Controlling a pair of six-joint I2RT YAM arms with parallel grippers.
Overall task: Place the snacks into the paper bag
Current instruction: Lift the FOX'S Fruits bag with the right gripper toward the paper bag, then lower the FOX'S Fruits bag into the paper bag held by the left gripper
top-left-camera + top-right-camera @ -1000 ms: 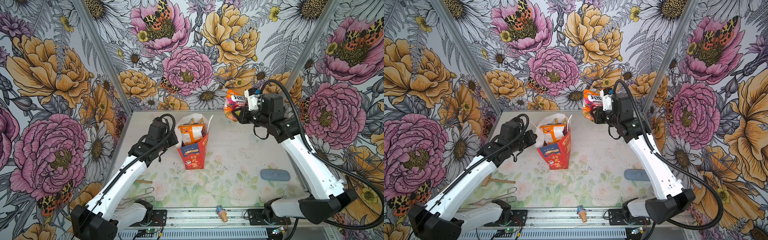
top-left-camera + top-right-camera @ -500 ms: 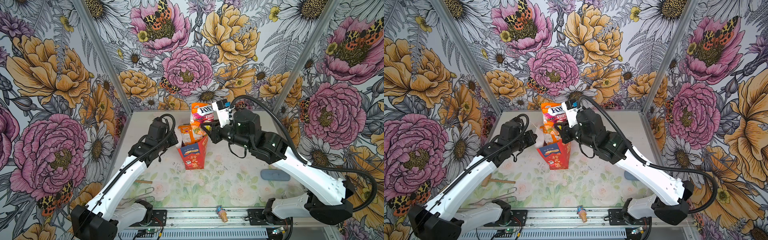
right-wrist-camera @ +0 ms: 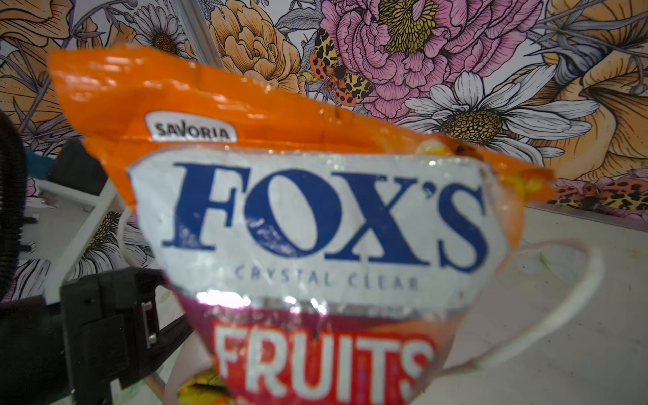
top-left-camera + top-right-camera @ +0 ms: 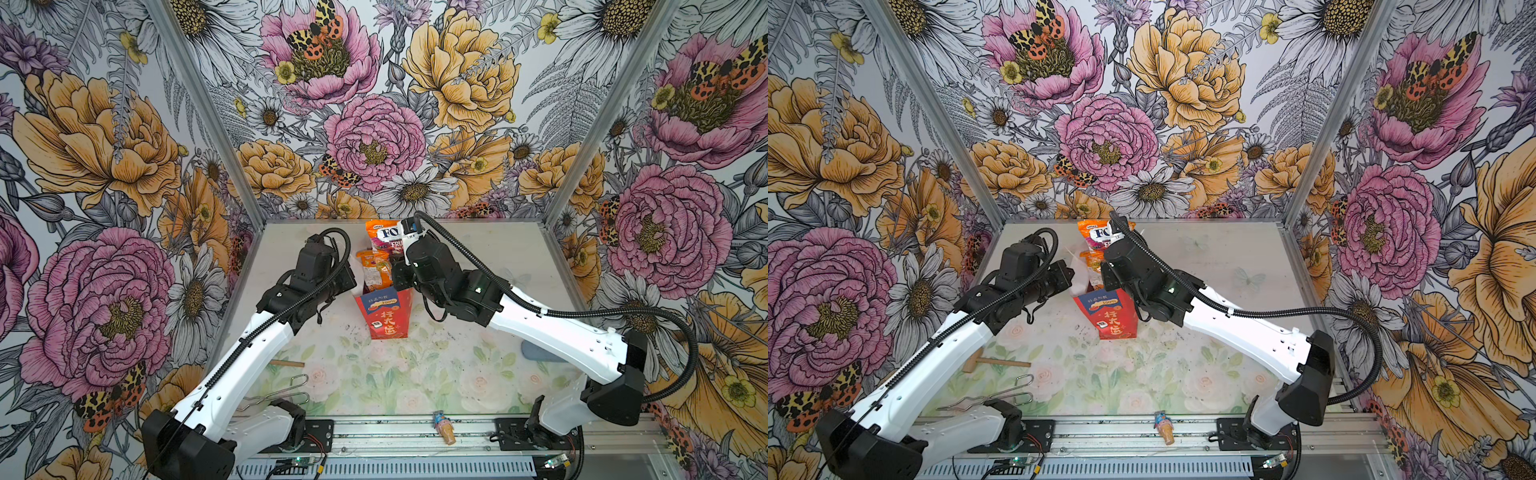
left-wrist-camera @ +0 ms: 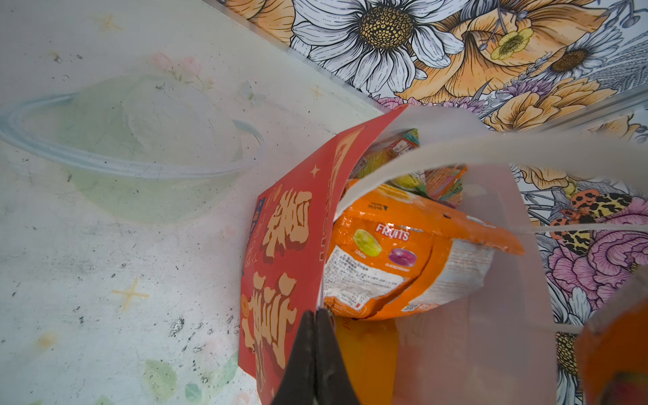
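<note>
While my left gripper (image 5: 315,350) pinches the red wall of the paper bag (image 5: 280,263), its two black fingers pressed flat together on the rim, only the left wrist view looks down into the mouth. An orange packet (image 5: 403,252) marked FRUITS lies there on top of other snacks. That view also shows a ringed planet printed on the table beside the bag, which my left arm hides in both top views. In a top view the bag (image 4: 384,316) stands upright between my two wrists. The FOX'S packet (image 4: 384,237) stands in the air at its far side, at my right gripper (image 4: 399,274). The right wrist view is filled by that packet (image 3: 315,217), with a string handle (image 3: 561,298) behind it. My right fingers carry the packet. I cannot tell whether its lower end has entered the mouth.
</note>
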